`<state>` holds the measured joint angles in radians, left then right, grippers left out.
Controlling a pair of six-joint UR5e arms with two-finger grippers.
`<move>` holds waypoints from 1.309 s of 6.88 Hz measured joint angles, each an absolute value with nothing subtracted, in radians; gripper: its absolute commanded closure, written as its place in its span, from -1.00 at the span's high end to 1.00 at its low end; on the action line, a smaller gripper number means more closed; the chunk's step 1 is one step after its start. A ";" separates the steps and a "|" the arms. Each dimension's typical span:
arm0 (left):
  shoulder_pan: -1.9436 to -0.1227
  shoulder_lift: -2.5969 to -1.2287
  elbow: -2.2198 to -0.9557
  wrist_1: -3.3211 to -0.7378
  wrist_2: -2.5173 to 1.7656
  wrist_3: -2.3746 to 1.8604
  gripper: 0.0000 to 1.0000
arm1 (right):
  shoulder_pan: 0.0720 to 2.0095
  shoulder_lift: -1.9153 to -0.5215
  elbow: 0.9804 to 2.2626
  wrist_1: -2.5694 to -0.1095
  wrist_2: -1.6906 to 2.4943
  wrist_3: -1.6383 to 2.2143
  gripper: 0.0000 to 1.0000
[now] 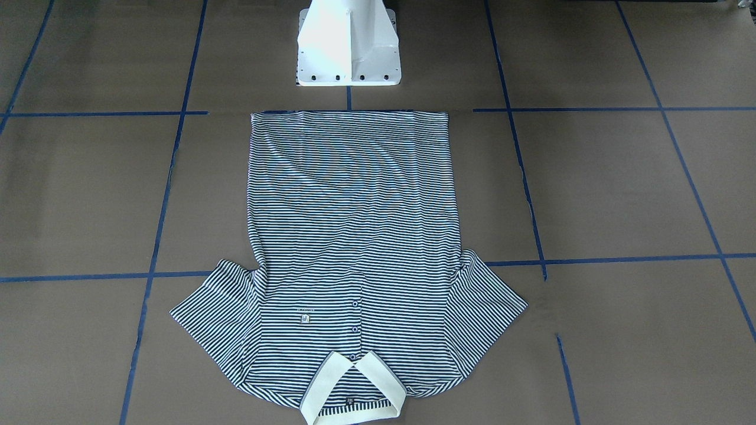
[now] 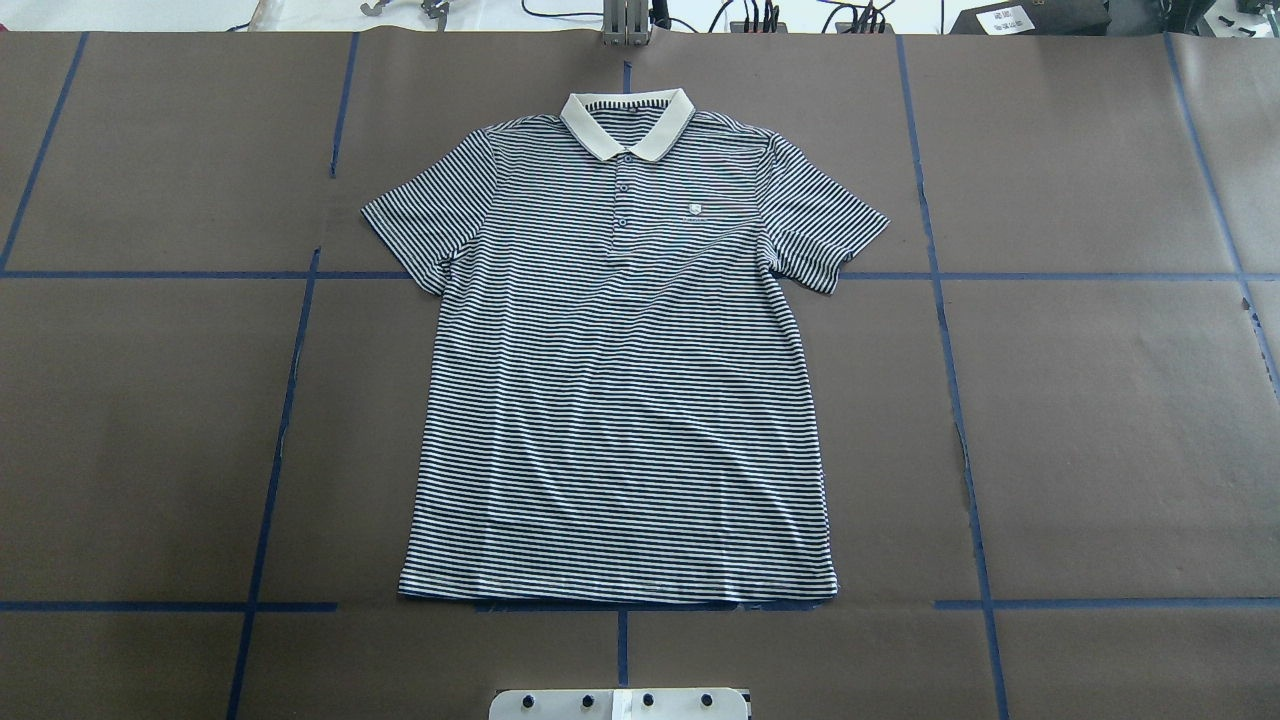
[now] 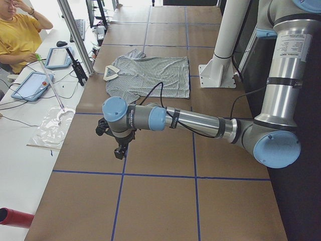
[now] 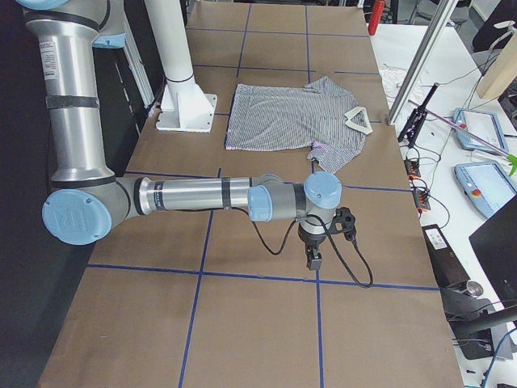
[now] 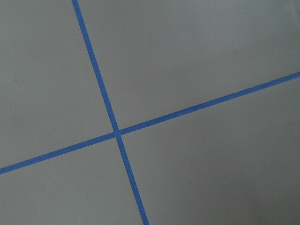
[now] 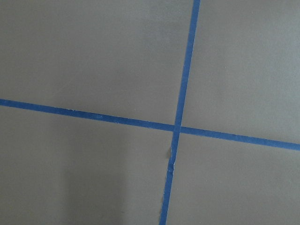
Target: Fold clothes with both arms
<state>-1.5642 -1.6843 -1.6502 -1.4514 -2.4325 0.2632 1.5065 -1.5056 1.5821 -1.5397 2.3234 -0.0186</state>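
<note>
The clothes are one navy-and-white striped polo shirt [image 2: 620, 400] spread flat and face up in the middle of the table. Its cream collar [image 2: 627, 122] points away from the robot's base, and both short sleeves are spread out. The same shirt [image 1: 354, 224] fills the centre of the front-facing view. My left gripper [image 3: 119, 152] hangs over bare table far to the shirt's side, well apart from it. My right gripper [image 4: 313, 260] hangs over bare table off the opposite side. Both show only in the side views, so I cannot tell whether they are open or shut. Each wrist view holds only brown table and crossing blue tape.
The white pedestal base [image 1: 348, 47] stands just behind the shirt's hem. Blue tape lines [image 2: 280, 440] grid the brown table. A person in yellow [image 3: 20, 35] sits beyond the far edge, near tablets [image 3: 32, 85] and cables.
</note>
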 measured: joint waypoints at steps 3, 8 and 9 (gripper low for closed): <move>-1.556 -1.686 -1.665 -1.448 -2.433 0.259 1.00 | 1.503 -1.506 1.579 -1.540 2.331 -0.018 1.00; -1.546 -1.621 -1.641 -1.641 -2.460 0.244 1.00 | 1.305 -1.469 1.538 -1.294 2.369 0.182 1.00; -1.544 -1.600 -1.635 -1.710 -2.470 0.242 1.00 | 1.232 -1.401 1.483 -1.172 2.366 0.390 1.00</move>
